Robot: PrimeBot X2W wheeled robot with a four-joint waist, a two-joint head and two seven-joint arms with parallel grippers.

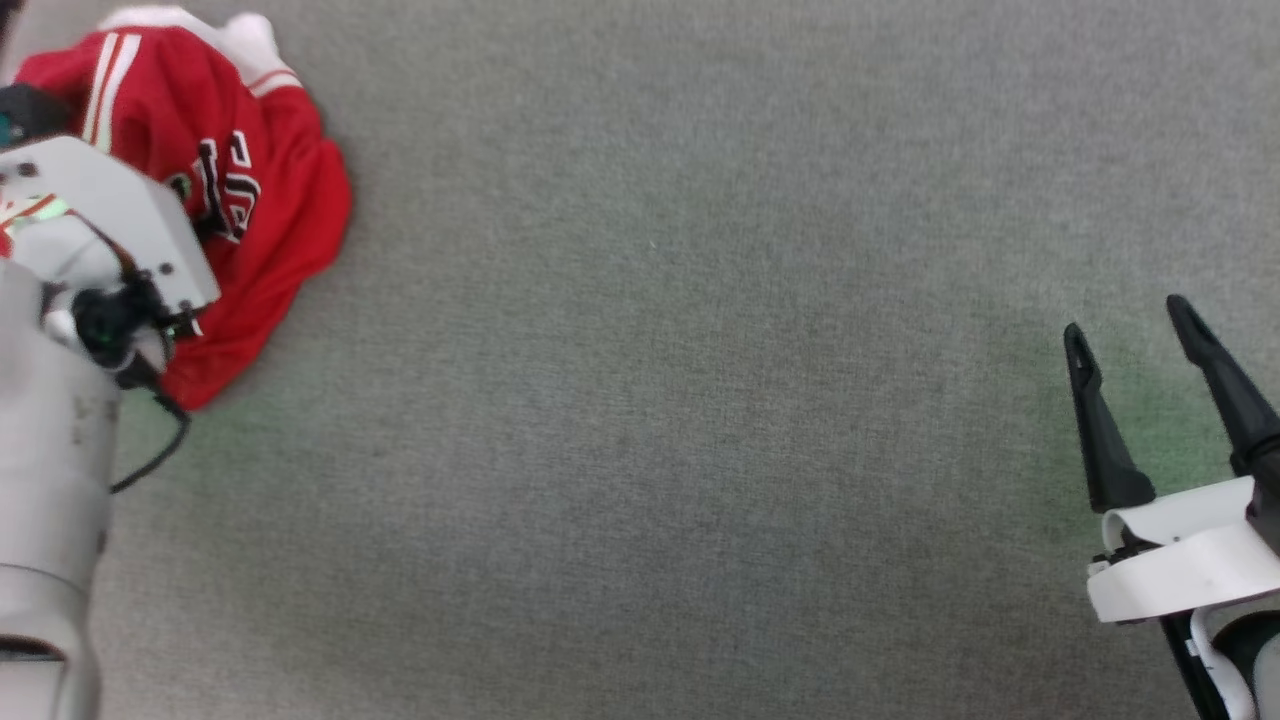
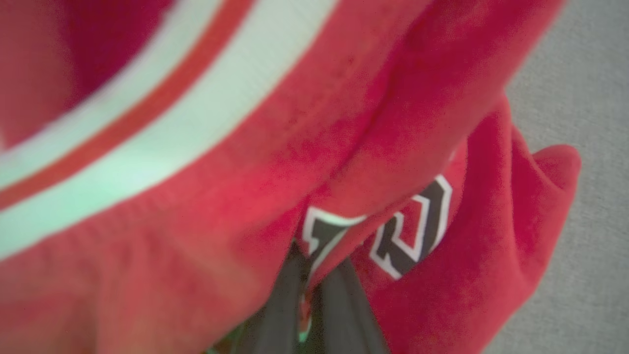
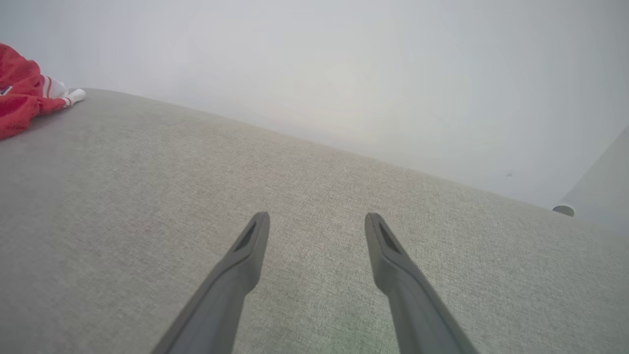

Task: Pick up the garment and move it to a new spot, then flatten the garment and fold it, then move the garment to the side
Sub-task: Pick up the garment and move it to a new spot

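Observation:
The garment (image 1: 280,210), a red jersey with white sleeves, striped trim and black lettering, lies crumpled at the far left of the grey cloth surface. My left arm's pale wrist (image 1: 120,220) sits over its left part. In the left wrist view the left gripper (image 2: 314,300) has its dark fingers (image 2: 280,305) pressed together, pinching a fold of the garment (image 2: 236,187) just below the lettering. My right gripper (image 1: 1127,320) stands open at the lower right, far from the garment, with nothing between its fingers. The right wrist view has the right gripper (image 3: 317,216) open above bare cloth, and the garment (image 3: 19,98) at its far left.
The grey fabric surface (image 1: 650,400) stretches wide between the two arms. In the right wrist view its far edge (image 3: 344,152) runs along a plain white wall, and a small white round object (image 3: 563,210) sits past the edge at right.

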